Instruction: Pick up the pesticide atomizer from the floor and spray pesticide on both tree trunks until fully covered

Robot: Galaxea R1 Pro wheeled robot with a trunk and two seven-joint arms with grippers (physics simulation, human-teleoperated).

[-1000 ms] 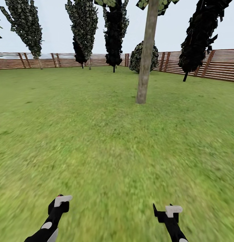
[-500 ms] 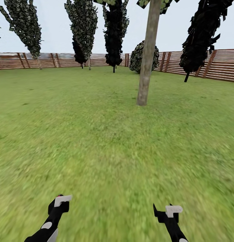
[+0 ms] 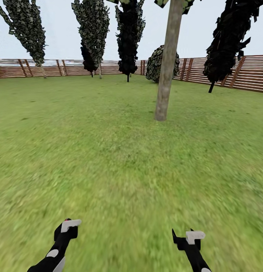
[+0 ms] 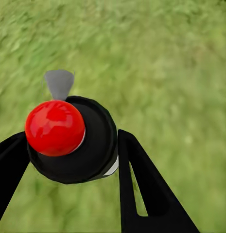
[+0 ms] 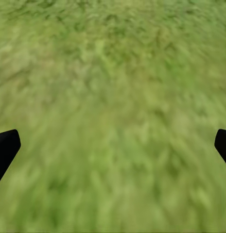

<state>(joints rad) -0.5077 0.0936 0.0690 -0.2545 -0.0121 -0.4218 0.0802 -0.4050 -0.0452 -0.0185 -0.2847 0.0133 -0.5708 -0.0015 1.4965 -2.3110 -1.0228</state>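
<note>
Here, the scene line by line:
Left gripper (image 4: 69, 160): clamped on the pesticide atomizer (image 4: 74, 141), one black finger on each side of the bottle; low at the near left in the head view (image 3: 65, 230).
Pesticide atomizer: black body, red top, grey nozzle; held above the lawn (image 3: 108, 158).
Right gripper (image 5: 113, 145): fingers spread wide with only grass between them; near right in the head view (image 3: 186, 240).
Tree trunk (image 3: 167, 64): grey-brown, slightly leaning, standing far ahead and a little right of centre, well apart from both grippers.
Fence (image 3: 71, 68): brown slats along the far edge, dark columnar trees (image 3: 127, 37) before it.
</note>
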